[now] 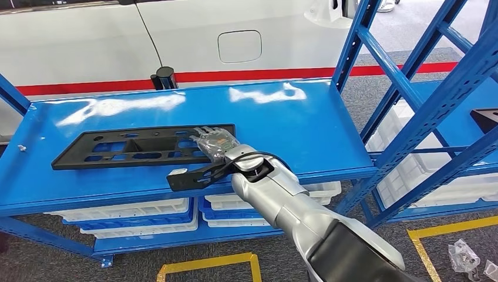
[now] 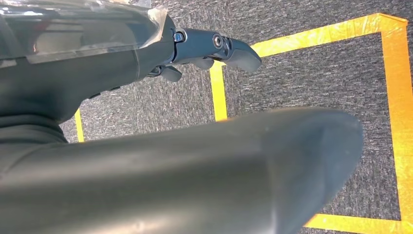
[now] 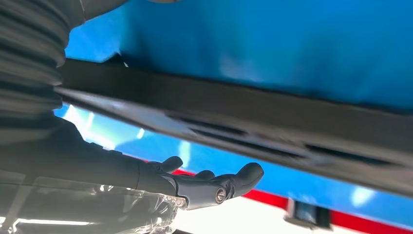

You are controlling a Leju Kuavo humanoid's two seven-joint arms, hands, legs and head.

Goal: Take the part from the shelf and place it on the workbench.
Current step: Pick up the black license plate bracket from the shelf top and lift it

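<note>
A long flat black plastic part point(image 1: 135, 147) with several cut-outs lies on the blue shelf point(image 1: 293, 123). My right hand point(image 1: 216, 143) reaches over the part's right end, fingers stretched out above it. In the right wrist view the part point(image 3: 243, 112) crosses close by as a dark bar. The right hand point(image 3: 195, 183) there has its fingers spread, and a strip of blue shelf shows between them and the part. My left hand point(image 2: 204, 48) hangs over the grey carpet with loose fingers and holds nothing.
Blue uprights point(image 1: 358, 41) rise at the shelf's right end. White bins point(image 1: 129, 211) sit on the level below. A second blue rack with white bins point(image 1: 411, 170) stands to the right. A white car point(image 1: 176, 35) is behind. Yellow tape point(image 1: 205, 264) marks the floor.
</note>
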